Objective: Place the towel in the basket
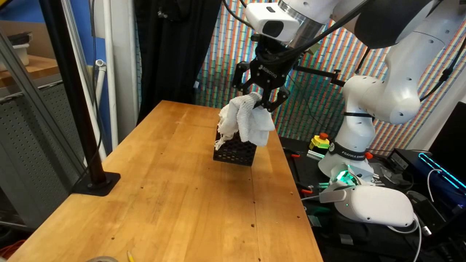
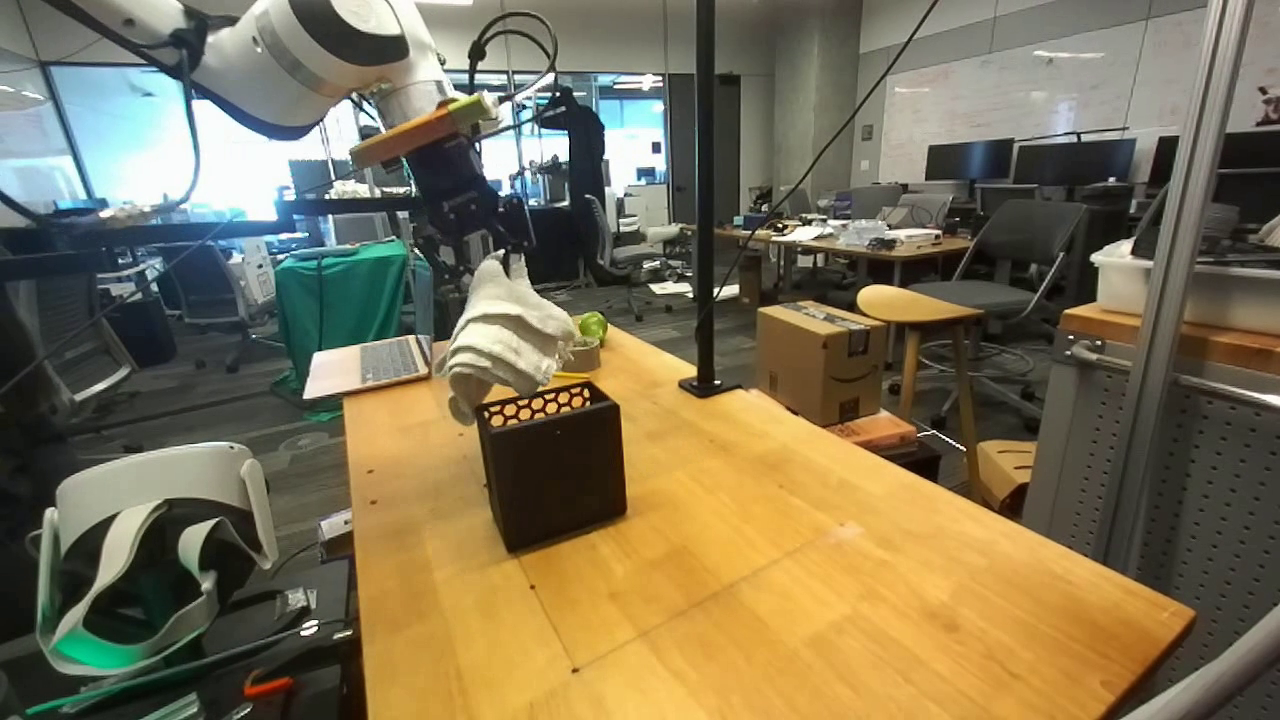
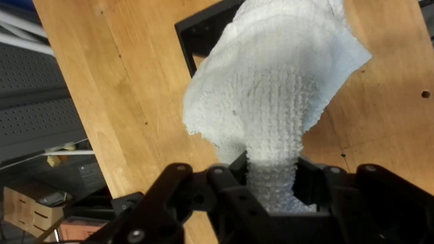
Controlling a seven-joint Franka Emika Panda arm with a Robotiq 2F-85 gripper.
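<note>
A white textured towel (image 1: 251, 120) hangs bunched from my gripper (image 1: 259, 100). The jaws pinch one end of it, as the wrist view shows, where the towel (image 3: 271, 88) runs up between the fingers (image 3: 271, 176). The black basket (image 1: 233, 152) with honeycomb holes stands upright on the wooden table. In an exterior view the towel (image 2: 515, 330) hangs over and beside the far left rim of the basket (image 2: 555, 470); whether they touch I cannot tell. In the wrist view the towel hides most of the basket's opening; one rim corner (image 3: 184, 47) shows.
A black pole (image 2: 705, 200) on a flat base stands at the table's edge. A laptop (image 2: 385, 362), a green round object (image 2: 592, 325), a tape roll (image 2: 582, 356) and a yellow pencil (image 1: 130, 256) lie at one end of the table. A white headset (image 1: 375, 205) sits beside the table.
</note>
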